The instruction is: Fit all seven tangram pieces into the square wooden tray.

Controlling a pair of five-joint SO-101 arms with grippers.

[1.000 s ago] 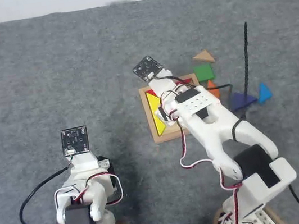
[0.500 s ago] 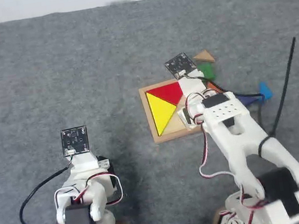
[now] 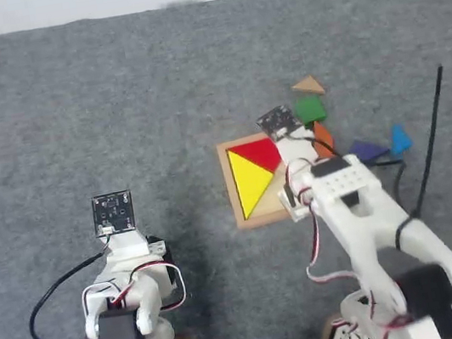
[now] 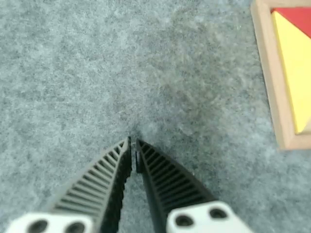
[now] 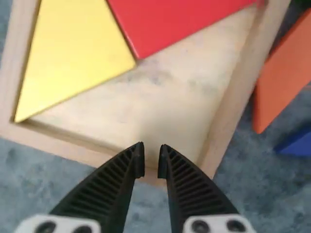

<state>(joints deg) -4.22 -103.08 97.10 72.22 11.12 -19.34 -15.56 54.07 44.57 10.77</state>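
Note:
The square wooden tray [image 3: 233, 187] lies right of centre and holds a yellow triangle [image 3: 250, 183] with a red triangle [image 3: 260, 154] beside it. The rest of its floor [image 5: 160, 97] is bare. My right arm [image 3: 335, 180] hangs over the tray's right side. My right gripper [image 5: 150, 156] sits shut and empty above the tray's near rim. An orange piece [image 3: 322, 134] touches the tray's right edge. Behind it lie a green square [image 3: 309, 109] and a tan triangle [image 3: 308, 85], and farther right a purple piece [image 3: 367, 150] and a blue triangle [image 3: 399, 139]. My left gripper [image 4: 132, 145] rests shut on the carpet.
Grey carpet covers the whole table. My left arm [image 3: 120, 263] sits folded at the near left, well away from the tray [image 4: 274, 97]. A black cable [image 3: 432, 137] arcs over the loose pieces on the right.
My right arm has drawn back from over the tray toward its base, uncovering the red and yellow triangles. The tray has slid a little nearer. The left arm has not moved.

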